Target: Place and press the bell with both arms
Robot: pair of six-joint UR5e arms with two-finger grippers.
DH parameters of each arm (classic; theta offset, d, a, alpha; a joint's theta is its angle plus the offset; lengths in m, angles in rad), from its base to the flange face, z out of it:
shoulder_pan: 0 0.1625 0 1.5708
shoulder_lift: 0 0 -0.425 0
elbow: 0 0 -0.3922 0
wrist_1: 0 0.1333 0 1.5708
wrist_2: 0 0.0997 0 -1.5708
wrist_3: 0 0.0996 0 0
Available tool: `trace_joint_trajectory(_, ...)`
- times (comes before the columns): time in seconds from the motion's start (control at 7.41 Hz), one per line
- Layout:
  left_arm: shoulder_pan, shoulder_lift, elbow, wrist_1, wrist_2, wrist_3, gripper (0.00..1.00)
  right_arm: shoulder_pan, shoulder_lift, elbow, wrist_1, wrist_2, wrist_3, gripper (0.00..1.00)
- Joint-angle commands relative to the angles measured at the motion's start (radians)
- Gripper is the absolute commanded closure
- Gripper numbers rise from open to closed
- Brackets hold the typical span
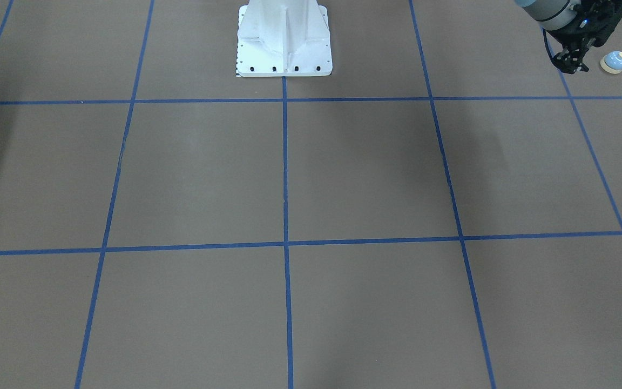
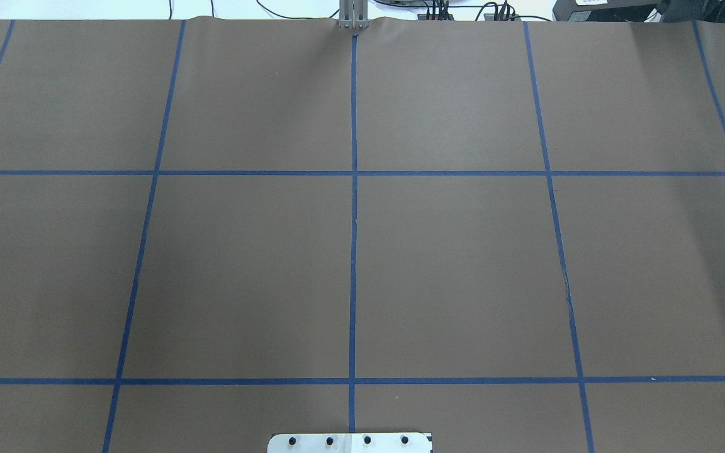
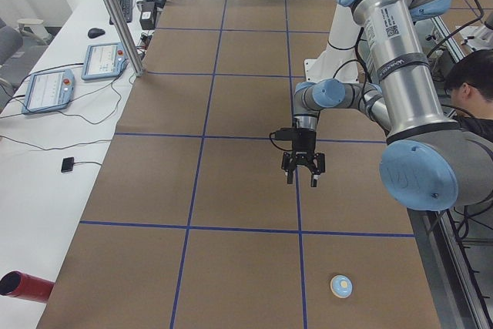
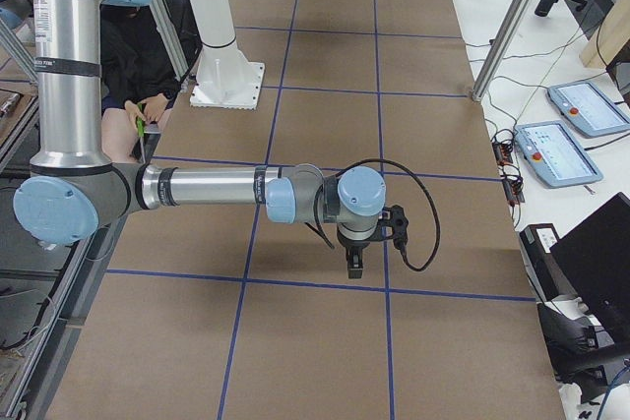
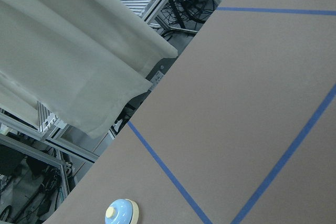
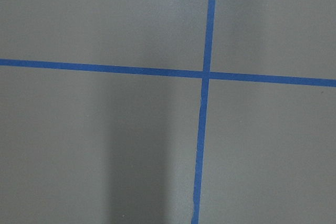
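The bell (image 1: 614, 61) stands upright on the table (image 1: 365, 173), at the end on the robot's left and close to the edge on the robot's side. Nothing touches it. The left gripper (image 1: 574, 66) hangs in the air near it with its fingers spread and nothing between them.

I judge the bell to be light and stiff. Its dome looks smooth and curved, so fingers closing high on it would likely slide off. The better hold is probably low, across the widest part just above the cream rim (image 3: 341, 292). The cream button (image 5: 110, 212) on top looks made to give under a push, so it is best left alone while carrying and pressed only once the bell is set down.

The views differ a good deal:
- **Overhead view:** it shows only bare table, with neither arm nor bell.
- **Front view:** it catches the left gripper and the bell in its far corner.
- **Left side view:** it makes the gap between them plain, with the gripper clearly raised above the surface.
- **Left wrist view:** it shows the bell low in the frame, near the table's edge.
- **Right side view:** only here does the right gripper (image 4: 353, 265) appear, pointing down over the end of the table on the robot's right (well apart from the bell). It is too small and too edge-on to tell whether its fingers are apart.
- **Right wrist view:** it shows just a crossing of blue tape (image 6: 205, 74), with no fingers in sight.
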Motion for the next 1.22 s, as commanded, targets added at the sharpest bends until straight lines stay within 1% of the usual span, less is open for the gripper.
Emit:
trace_joint_trajectory(0.0,0.109,0.048,0.09,-0.056,-0.009,-0.334,0.0,0.0,0.0,0.001,0.009,0.001,0.001,0.0)
trace_joint_trajectory(0.14,0.143,0.053,0.196,-0.162,-0.011,-0.468,0.0,0.0,0.0,0.01,0.009,0.001,0.001,0.0)
trace_joint_trajectory(0.27,0.168,0.065,0.262,-0.225,-0.012,-0.56,0.0,0.0,0.005,0.013,0.009,0.0,0.001,0.0)
trace_joint_trajectory(0.4,0.194,0.07,0.311,-0.273,-0.038,-0.649,0.0,0.0,0.008,0.03,0.009,0.0,0.002,0.0)
trace_joint_trajectory(0.54,0.218,0.071,0.348,-0.293,-0.061,-0.747,0.0,0.0,0.008,0.05,0.009,0.0,0.002,0.0)
trace_joint_trajectory(0.68,0.249,0.071,0.376,-0.31,-0.089,-0.824,0.0,0.0,0.008,0.05,0.008,0.0,0.002,0.0)
trace_joint_trajectory(0.81,0.283,0.071,0.419,-0.337,-0.11,-0.863,0.0,0.0,0.008,0.05,0.008,0.0,0.002,0.0)
trace_joint_trajectory(1.08,0.304,0.071,0.54,-0.475,-0.11,-0.904,0.0,0.0,0.008,0.053,0.008,0.004,0.002,0.0)
